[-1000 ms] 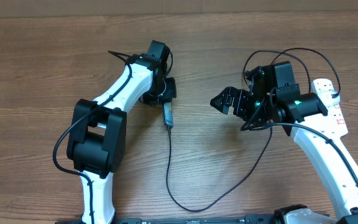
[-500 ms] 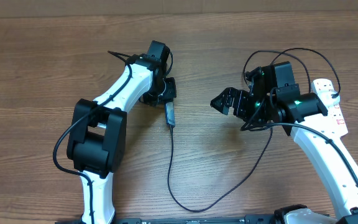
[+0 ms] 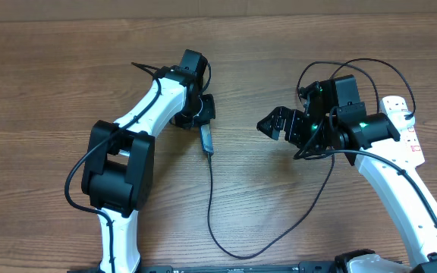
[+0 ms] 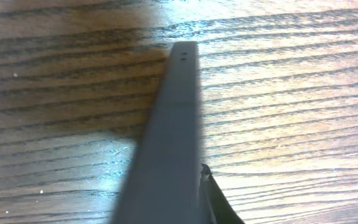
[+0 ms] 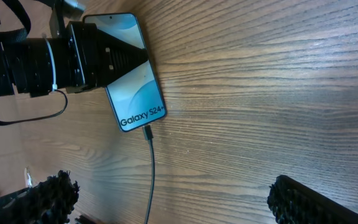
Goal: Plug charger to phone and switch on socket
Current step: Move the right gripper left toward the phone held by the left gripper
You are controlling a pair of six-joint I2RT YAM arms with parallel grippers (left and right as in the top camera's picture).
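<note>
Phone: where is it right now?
Left of centre in the overhead view, the phone is held on edge in the left claw, with the charger running from its near end.

Wooden table with a phone, a cable and a power strip

The table (image 3: 51, 61) is brown wood, and its grain runs from left to right over the whole overhead frame. A little left of the centre, the phone (image 3: 205, 141) stands on its long edge, so from above it shows only as a narrow dark strip; whether it truly rests on the wood I cannot tell. The charger (image 3: 208, 197), a thin black cable, meets the lower end of the phone and lies on the wood. It goes straight toward the bottom of the frame, bends there in a loop, then rises to the right. At the right edge lies the white socket (image 3: 408, 136), partly covered.
</note>
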